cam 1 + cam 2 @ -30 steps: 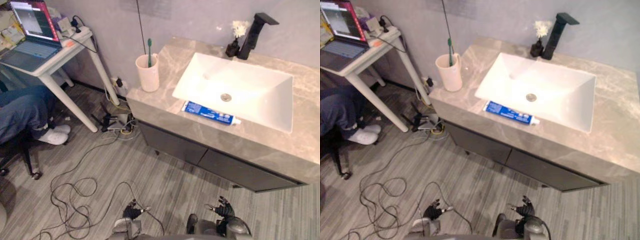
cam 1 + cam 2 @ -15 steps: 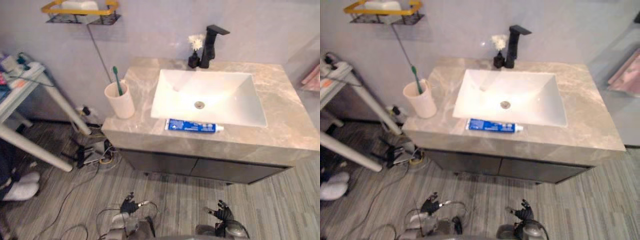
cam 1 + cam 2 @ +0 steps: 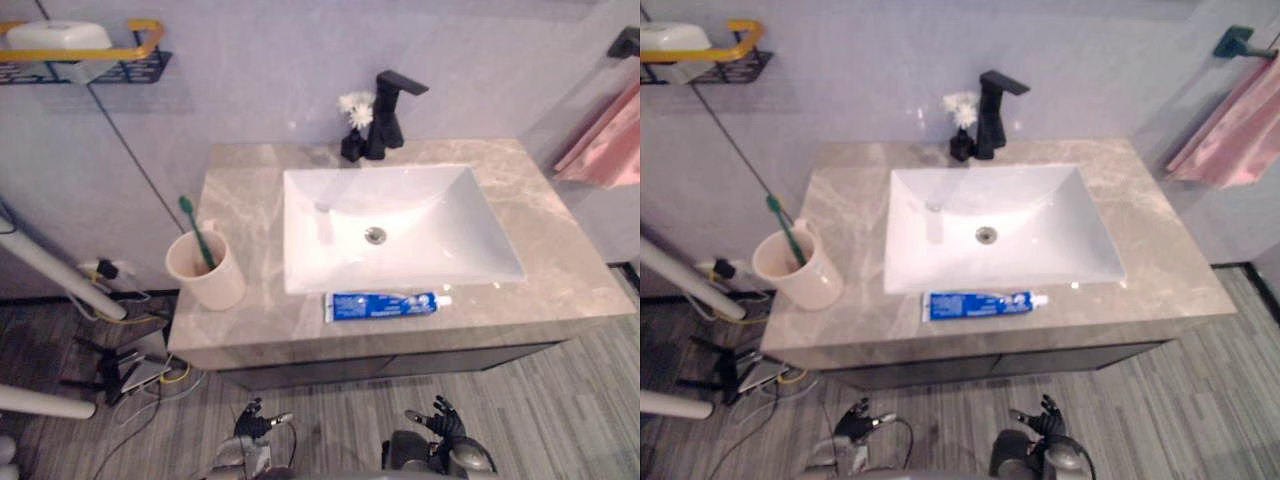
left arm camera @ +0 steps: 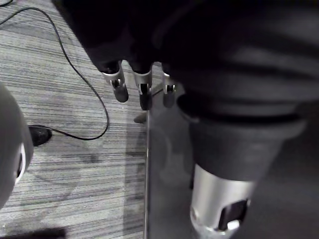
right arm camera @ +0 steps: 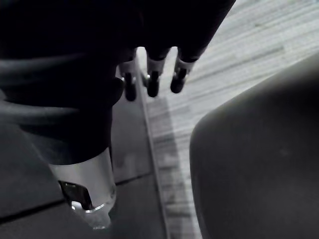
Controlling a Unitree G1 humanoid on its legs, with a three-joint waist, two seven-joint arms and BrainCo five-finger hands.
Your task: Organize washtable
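The robot is facing the washtable (image 3: 245, 190) with both arms down. The left hand (image 3: 252, 418) and the right hand (image 3: 440, 418) are hanging low over the floor (image 3: 560, 400), on the near side of the cabinet. In the wrist views each hand's fingers are dangling loose and straight, holding nothing.

The toothpaste tube (image 3: 385, 305) is lying flat on the near strip of the counter, just beside the near rim of the basin (image 3: 440, 215), with its cap pointing right. The cup (image 3: 207, 280) is standing upright at the near left corner with the toothbrush (image 3: 195, 228) leaning in it. The black faucet (image 3: 390, 110) and a small flower vase (image 3: 352, 130) are sitting at the far edge.

I am guessing the tube is the thing to tidy, probably into the cup. It is lying up and away from both hands, well apart from them, slightly nearer the right one.

To do it well, the reaching hand should be rising clear of the counter's front edge and coming down from above. It should close across the tube's middle, not its cap. A sideways nudge risks sliding the tube into the basin or off the near edge. The cup is standing close to the corner and could tip.
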